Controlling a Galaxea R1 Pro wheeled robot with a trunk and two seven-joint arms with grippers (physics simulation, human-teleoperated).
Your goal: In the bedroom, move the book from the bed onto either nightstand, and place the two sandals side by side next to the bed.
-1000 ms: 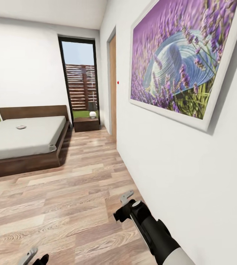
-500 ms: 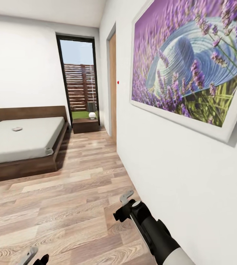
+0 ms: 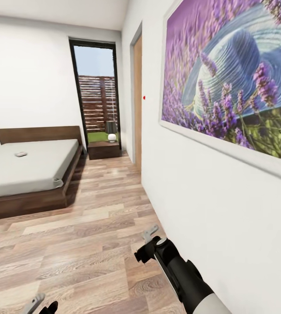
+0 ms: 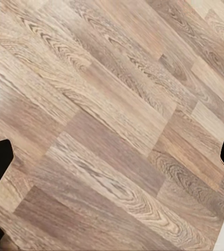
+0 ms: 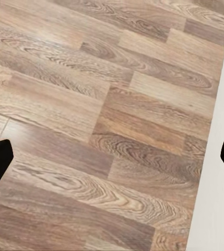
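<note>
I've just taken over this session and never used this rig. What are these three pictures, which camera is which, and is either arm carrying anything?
The big picture comes from the camera on the robot's head, looking into a bedroom. The black and white limb at the lower right is its right arm, ending in the right gripper; the left gripper peeks in at the bottom edge. Ahead stands the bed with a small object, probably the book, on the mattress. A nightstand sits beside the bed by the tall window. A lavender painting hangs on the right wall. The two small pictures come from cameras on the wrists, looking down at the wooden floor. Dark jaws tips sit far apart at each picture's edges, nothing between them: both open and empty.
</note>
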